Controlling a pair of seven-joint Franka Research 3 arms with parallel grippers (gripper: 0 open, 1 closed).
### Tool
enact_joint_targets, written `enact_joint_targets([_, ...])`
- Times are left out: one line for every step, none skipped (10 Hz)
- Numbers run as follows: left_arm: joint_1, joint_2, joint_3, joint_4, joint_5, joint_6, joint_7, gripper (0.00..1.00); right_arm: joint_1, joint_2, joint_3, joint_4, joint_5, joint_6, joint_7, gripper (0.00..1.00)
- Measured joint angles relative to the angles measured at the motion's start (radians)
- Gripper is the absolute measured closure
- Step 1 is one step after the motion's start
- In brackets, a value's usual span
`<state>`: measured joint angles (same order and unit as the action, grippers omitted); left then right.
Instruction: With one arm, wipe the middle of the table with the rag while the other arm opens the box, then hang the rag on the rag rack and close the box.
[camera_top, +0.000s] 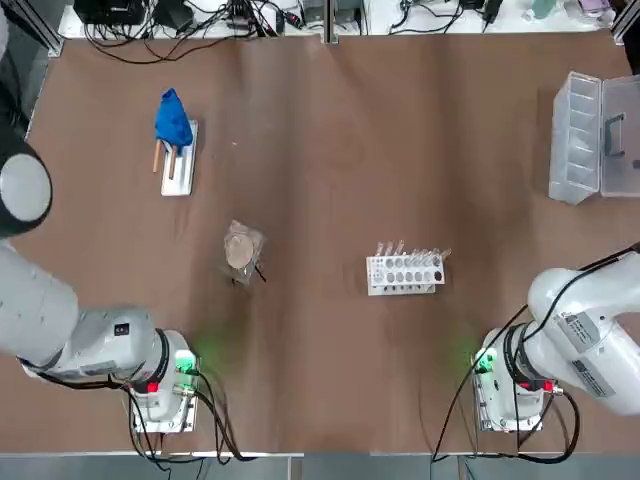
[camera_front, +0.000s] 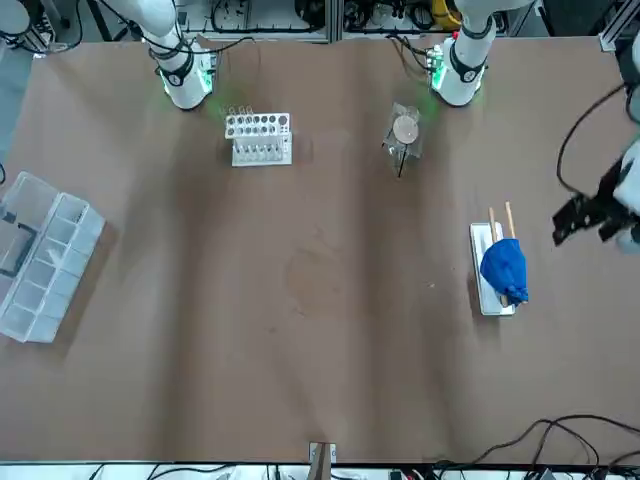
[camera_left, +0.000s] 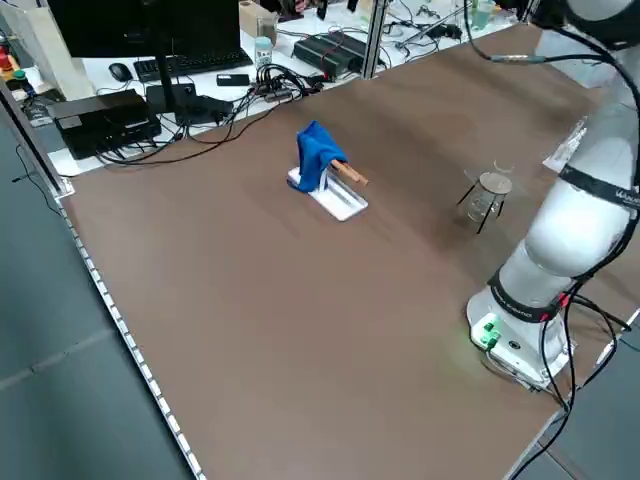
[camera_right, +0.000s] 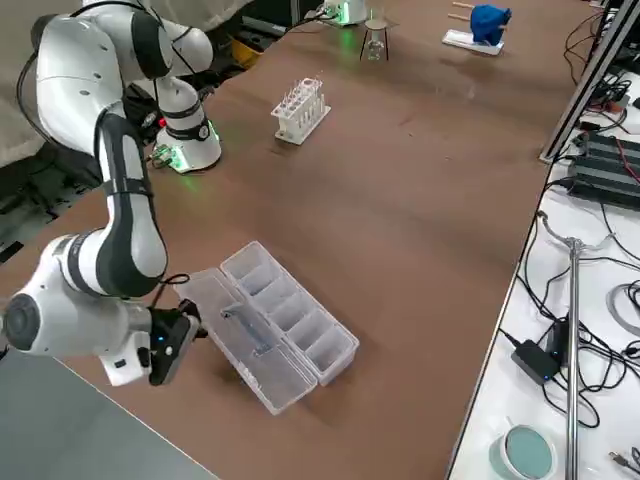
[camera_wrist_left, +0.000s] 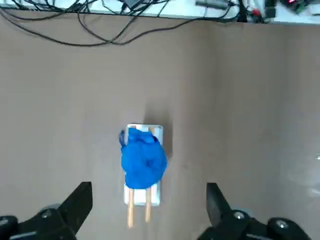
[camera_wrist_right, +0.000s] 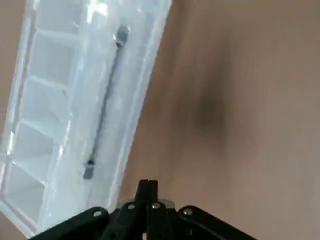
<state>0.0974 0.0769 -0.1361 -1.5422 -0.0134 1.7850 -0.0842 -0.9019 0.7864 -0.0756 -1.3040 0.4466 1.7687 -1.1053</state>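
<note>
While the small bright blue cloth rag hangs bunched over the two thin wooden rods of the white rectangular rag rack, at the far left part of the large brown matte table, both arms stand clear of the table's middle. Seen from its own wrist camera, the left gripper is above the table with its two black fingers spread wide and empty, the rag and the rack lying on the tabletop between them and below. In the front view that gripper shows dark, over the table, just beyond the rack and the rag. At the far right edge of the table, the long translucent whitish plastic box lies open, its lid with the black handle folded flat beside the row of divided compartments. From the right side, the right gripper sits low beside the lid edge of the box, and its wrist view shows the fingers pressed together with nothing between them, next to the box. Between the arms stand a white rack of small clear tubes and a tan round lump in clear wrapping, well apart from each other.
</note>
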Motion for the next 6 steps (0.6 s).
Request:
enact_joint_targets([-0.002, -0.009, 0.005, 0.029, -0.024, -0.06, 0.004, 0.0, -0.001, -0.001, 0.011, 0.019, 0.003, -0.03, 0.0, 0.99])
enact_joint_targets([-0.025, -0.011, 0.023, 0.071, -0.026, -0.146, 0.005, 0.01, -0.003, -0.007, 0.023, 0.036, 0.006, -0.077, 0.006, 0.99])
enact_joint_targets([-0.066, -0.019, 0.059, 0.099, -0.026, -0.226, 0.004, 0.01, -0.003, -0.02, 0.046, 0.049, 0.012, -0.132, 0.026, 0.99])
enact_joint_targets([-0.088, -0.036, 0.078, 0.105, -0.026, -0.273, 0.001, 0.01, 0.006, -0.034, 0.087, 0.049, 0.02, -0.184, 0.061, 0.99])
enact_joint_targets([-0.089, -0.049, 0.079, 0.1, -0.026, -0.288, 0.001, 0.01, 0.042, -0.031, 0.123, 0.035, 0.021, -0.187, 0.095, 0.99])
enact_joint_targets([-0.089, -0.051, 0.081, 0.093, -0.026, -0.286, 0.001, 0.01, 0.09, -0.022, 0.134, 0.021, 0.021, -0.174, 0.112, 0.99])
